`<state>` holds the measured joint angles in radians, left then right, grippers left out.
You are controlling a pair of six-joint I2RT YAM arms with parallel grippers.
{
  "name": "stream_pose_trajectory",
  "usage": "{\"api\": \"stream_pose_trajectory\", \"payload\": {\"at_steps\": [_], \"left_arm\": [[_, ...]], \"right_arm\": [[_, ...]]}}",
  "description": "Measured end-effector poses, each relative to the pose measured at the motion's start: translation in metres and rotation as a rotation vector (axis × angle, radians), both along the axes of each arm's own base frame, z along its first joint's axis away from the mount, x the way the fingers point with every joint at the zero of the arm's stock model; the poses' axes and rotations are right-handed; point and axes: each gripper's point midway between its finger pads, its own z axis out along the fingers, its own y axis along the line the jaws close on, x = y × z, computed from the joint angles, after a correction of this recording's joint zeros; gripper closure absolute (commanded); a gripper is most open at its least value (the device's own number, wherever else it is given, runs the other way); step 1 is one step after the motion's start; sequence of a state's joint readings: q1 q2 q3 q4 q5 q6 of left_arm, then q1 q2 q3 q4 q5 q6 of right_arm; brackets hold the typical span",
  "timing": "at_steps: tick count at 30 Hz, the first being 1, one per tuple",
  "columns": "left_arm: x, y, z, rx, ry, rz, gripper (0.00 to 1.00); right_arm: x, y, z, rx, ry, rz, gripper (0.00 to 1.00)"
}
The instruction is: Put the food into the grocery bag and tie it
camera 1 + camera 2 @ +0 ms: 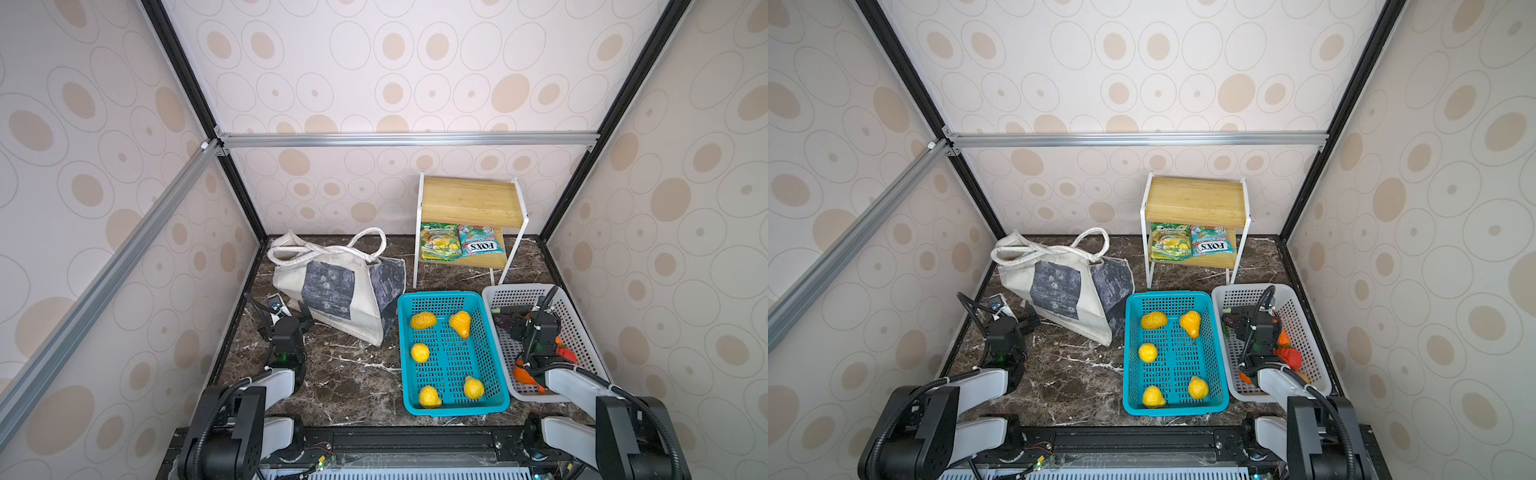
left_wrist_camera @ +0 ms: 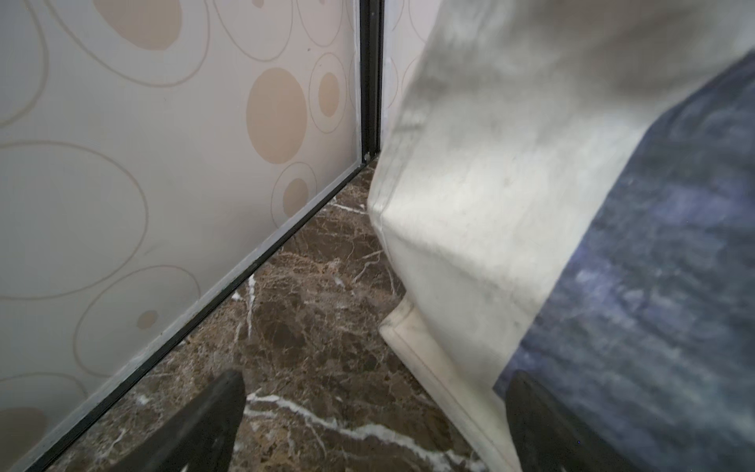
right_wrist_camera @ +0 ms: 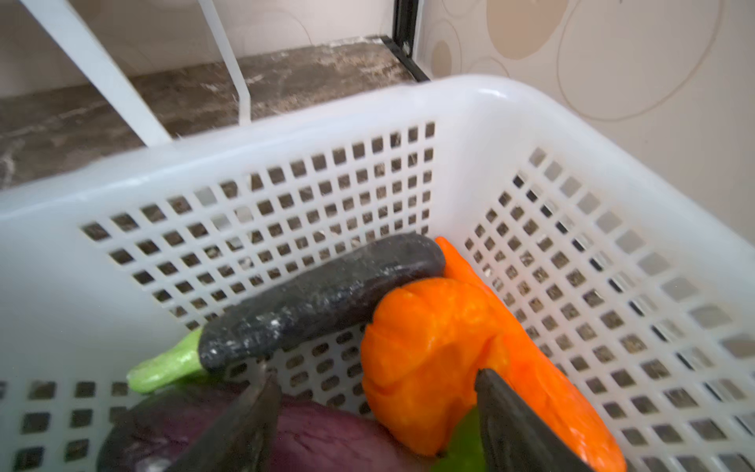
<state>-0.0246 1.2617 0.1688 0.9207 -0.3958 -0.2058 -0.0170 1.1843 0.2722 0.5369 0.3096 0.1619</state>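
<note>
Marble tabletop [image 1: 332,374] fills the floor between oval-papered walls. At the left, the left gripper [image 2: 376,421] hangs low, jaws wide and empty, just beside the canvas bag [image 1: 332,286]. Next comes a teal basket [image 1: 457,408] of yellow fruit [image 1: 423,321]. Behind it, candy packets [image 1: 442,245] lie on a shelf [image 1: 469,199]. At the right, the right gripper [image 3: 376,412], jaws apart and gripping nothing, hovers inside the white basket [image 1: 515,289] over an eggplant [image 3: 318,302] and an orange fruit [image 3: 425,359].

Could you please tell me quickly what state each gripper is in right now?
Left gripper: open, empty, beside the grocery bag.
Right gripper: open, holding nothing, jaws apart inside the white basket over the purple eggplant.
</note>
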Motion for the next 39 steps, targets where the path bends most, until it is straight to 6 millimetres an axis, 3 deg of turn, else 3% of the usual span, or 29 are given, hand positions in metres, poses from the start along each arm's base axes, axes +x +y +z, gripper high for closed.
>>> {"api": "stream_pose_trajectory", "payload": {"at_steps": [3,11,16,19,20,21,25,39], "left_arm": [[-0.005,-0.001,0.000,0.026,-0.027,-0.014,0.01],[0.015,-0.020,0.005,0.048,-0.097,-0.146,0.01],[0.022,-0.031,-0.003,0.056,-0.102,-0.212,0.01],[0.024,-0.032,-0.003,0.059,-0.101,-0.221,0.01],[0.026,-0.032,-0.002,0.059,-0.100,-0.224,0.01],[0.030,-0.033,0.000,0.062,-0.104,-0.227,0.01],[0.039,-0.035,0.008,0.068,-0.123,-0.240,0.01],[0.046,-0.048,0.007,0.084,-0.102,-0.321,0.01]], "right_arm": [[0.011,0.006,0.005,0.005,-0.059,0.034,0.22],[0.032,0.041,-0.006,-0.067,-0.075,0.180,0.22],[0.042,0.041,-0.018,-0.091,-0.064,0.178,0.20],[0.051,0.040,-0.012,-0.096,-0.057,0.169,0.17],[0.055,0.039,-0.008,-0.099,-0.063,0.163,0.15],[0.059,0.039,-0.003,-0.100,-0.074,0.160,0.00],[0.064,0.036,0.001,-0.105,-0.073,0.144,0.01],[0.060,0.035,-0.008,-0.107,-0.030,0.140,0.01]]}}
